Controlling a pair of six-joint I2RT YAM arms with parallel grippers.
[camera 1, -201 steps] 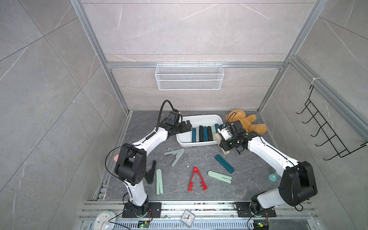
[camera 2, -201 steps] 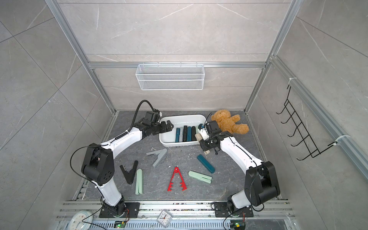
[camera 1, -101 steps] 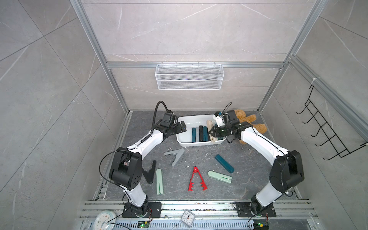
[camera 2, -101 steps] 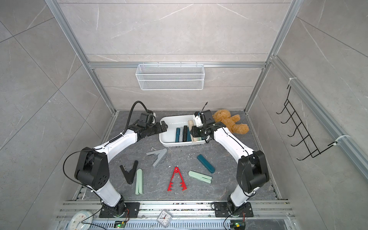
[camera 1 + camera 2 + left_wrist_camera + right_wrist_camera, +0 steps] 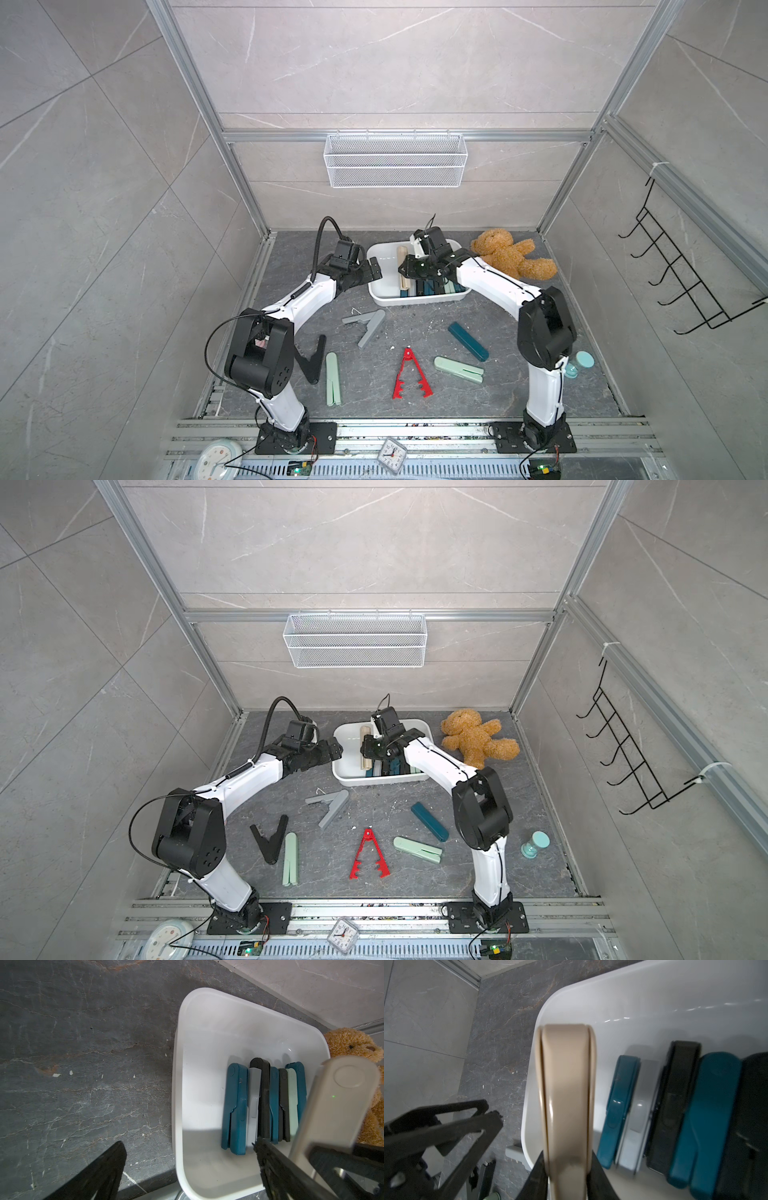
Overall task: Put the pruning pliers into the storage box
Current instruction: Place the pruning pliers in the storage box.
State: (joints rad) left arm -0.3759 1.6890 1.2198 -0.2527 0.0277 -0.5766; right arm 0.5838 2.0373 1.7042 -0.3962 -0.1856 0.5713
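The right gripper (image 5: 566, 1169) is clamped narrow on a beige straight plastic pair of pruning pliers (image 5: 566, 1095), gripping it near its middle. Its long axis runs front to back and its rounded hinge end points toward the back wall. It hangs over the left part of the white shallow rectangular plastic storage box (image 5: 376, 293). It is parallel to the row of dark teal, grey, black and mint pliers (image 5: 235, 1105) that lie side by side in the box.

The left gripper (image 5: 371, 270) stands wide and empty just beside the box's left rim.

On the dark stone floor (image 5: 415, 328) in front of the box lie:
- a grey V-shaped pair (image 5: 368, 324)
- a dark teal straight pair (image 5: 467, 340)
- a mint forked pair (image 5: 459, 369)
- a red toothed pair (image 5: 409, 376)
- a mint straight pair (image 5: 332, 378)
- a black V-shaped pair (image 5: 270, 839)

A brown teddy bear (image 5: 511, 257) lies beside the box's right end.
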